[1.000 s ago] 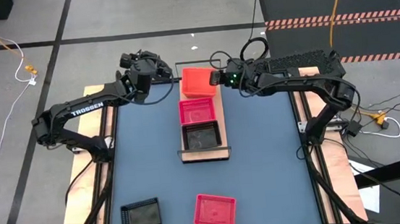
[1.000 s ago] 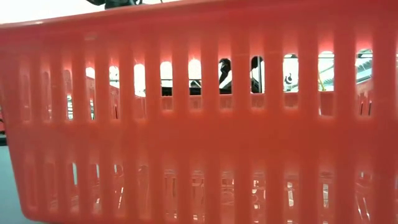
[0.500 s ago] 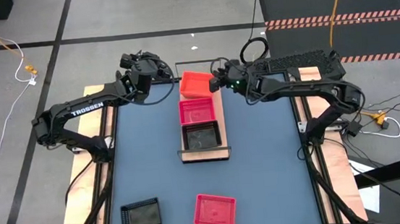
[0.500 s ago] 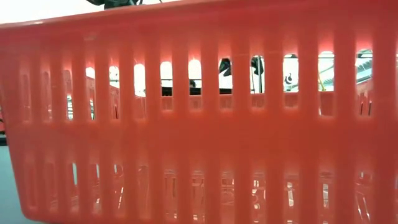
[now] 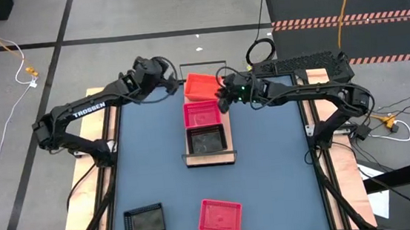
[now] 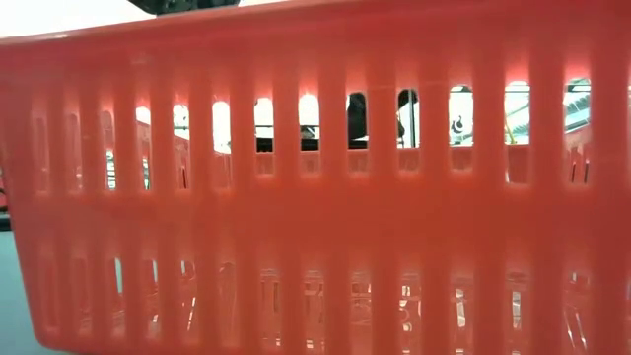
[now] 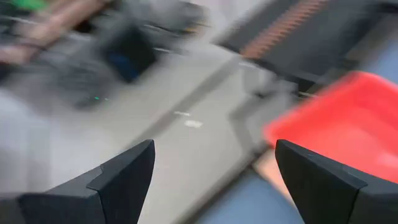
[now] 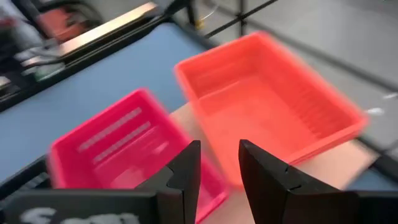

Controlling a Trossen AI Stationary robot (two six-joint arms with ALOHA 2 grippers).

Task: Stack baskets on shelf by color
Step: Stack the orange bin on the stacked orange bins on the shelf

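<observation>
Both arms were dark, jointed and slender. The left arm (image 5: 86, 114) bore white "TROSSEN" lettering, the right arm (image 5: 314, 90) showed a small green light, and each hand ended in two dark wedge-shaped fingers (image 8: 180, 177).

Smooth moulded plastic with slotted walls makes up the orange basket (image 5: 201, 86), the pink-red basket (image 5: 201, 114) and the black basket (image 5: 206, 139) lined up on the shelf (image 5: 210, 158), a board of pale, matt wood framed in thin black metal wire. The bench (image 5: 269, 169) has a flat, matt dark blue top edged in bare light wood. Both the left claw (image 7: 211, 177) and the right claw (image 8: 217, 171) show fingers of dull, dark plastic with a faint sheen.
</observation>
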